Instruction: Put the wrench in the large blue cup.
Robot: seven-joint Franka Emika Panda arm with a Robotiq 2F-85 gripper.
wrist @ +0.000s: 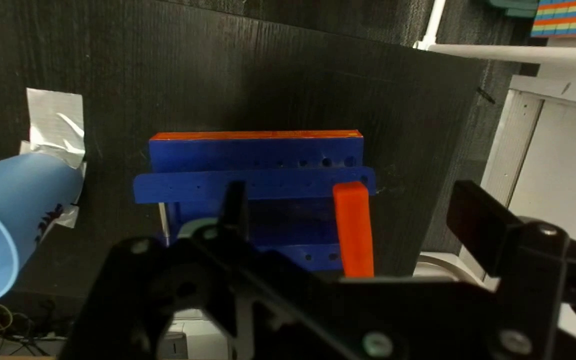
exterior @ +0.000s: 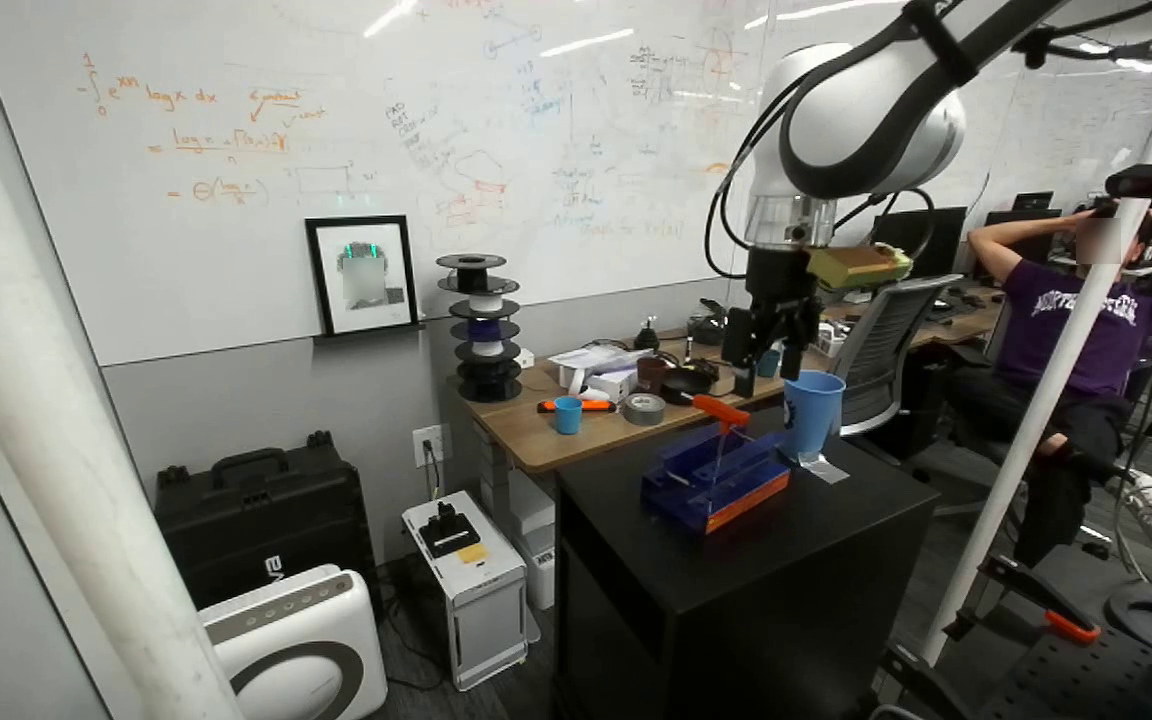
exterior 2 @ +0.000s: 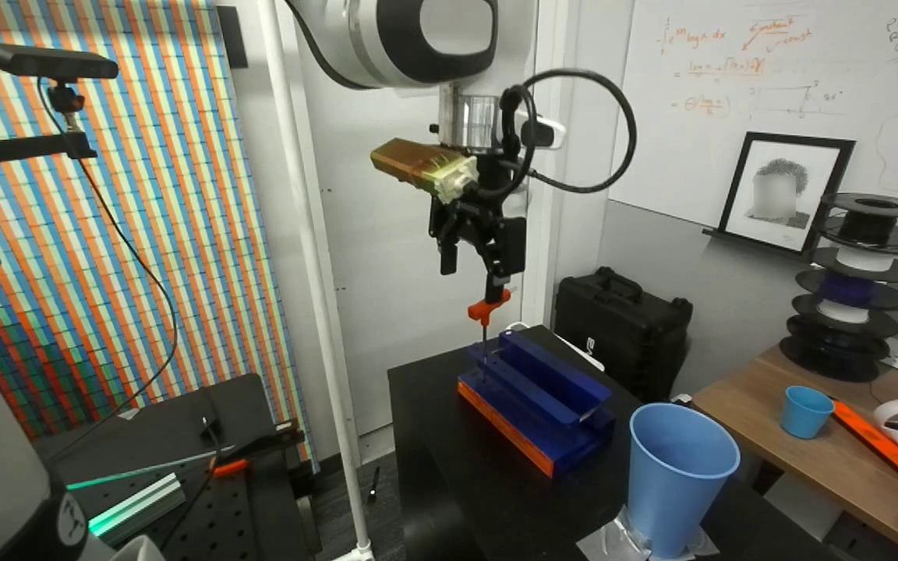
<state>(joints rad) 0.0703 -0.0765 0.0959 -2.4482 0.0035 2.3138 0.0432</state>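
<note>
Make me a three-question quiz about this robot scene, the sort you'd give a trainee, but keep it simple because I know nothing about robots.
1. Multiple choice: where is the wrench?
(a) on the floor
(b) in the blue rack
(c) on the wooden desk

2. True or false: the gripper is open.

3. Short answer: what silvery material is at the base of the large blue cup?

Key:
1. (b), with its orange handle sticking up above the rack.
2. True; in the wrist view its fingers stand wide apart.
3. Tape.
</note>
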